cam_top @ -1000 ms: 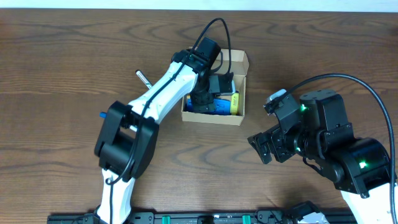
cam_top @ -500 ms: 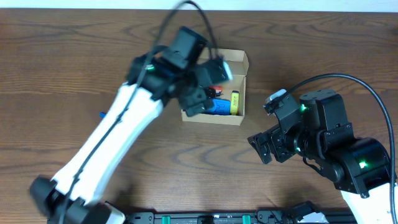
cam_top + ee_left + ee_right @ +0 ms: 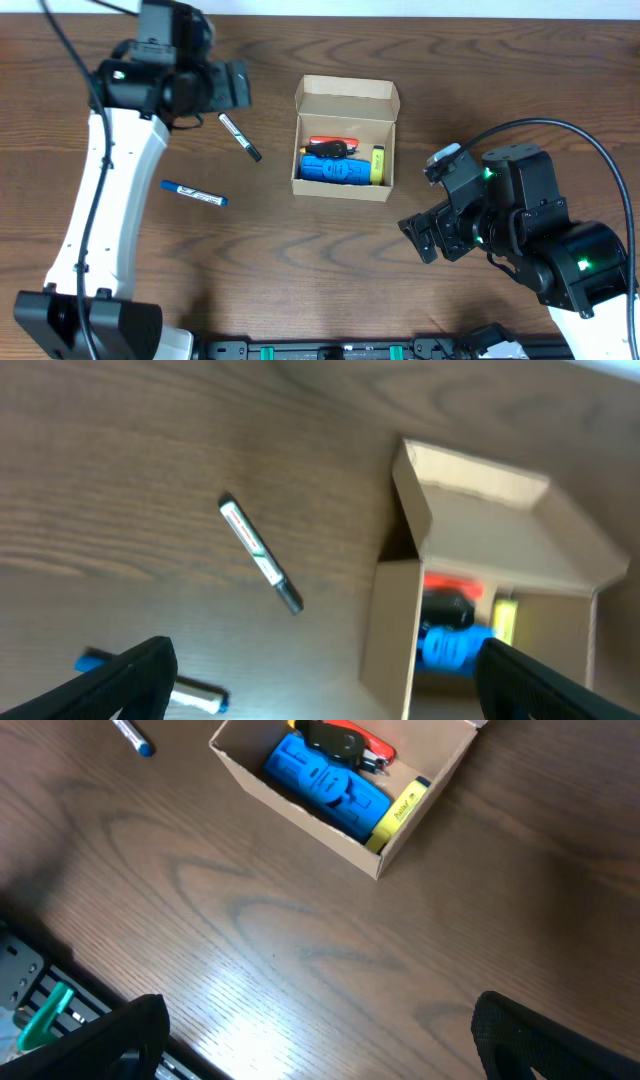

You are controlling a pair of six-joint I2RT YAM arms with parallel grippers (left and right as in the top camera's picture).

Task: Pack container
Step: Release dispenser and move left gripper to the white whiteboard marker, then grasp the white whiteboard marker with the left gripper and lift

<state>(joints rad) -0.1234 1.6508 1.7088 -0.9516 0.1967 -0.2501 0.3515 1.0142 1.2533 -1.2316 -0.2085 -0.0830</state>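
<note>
The container [image 3: 342,192] sat mid-table [image 3: 300,260] holding a tube [image 3: 335,170], with a small tool [image 3: 335,147] behind it and a stick [image 3: 378,165] on its right; a marker [image 3: 240,137] lay left of the container, a pen [image 3: 194,194] farther left and nearer, the left gripper [image 3: 240,85] beyond the marker, and the right gripper [image 3: 418,238] to the container's near right.

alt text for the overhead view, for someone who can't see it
An open cardboard box sits on a dark wooden table, holding a blue ribbed object, a yellow stick and a red-and-black item. A black-capped marker and a blue marker lie loose to its left. The left arm reaches over the upper left; the right arm sits lower right.
</note>
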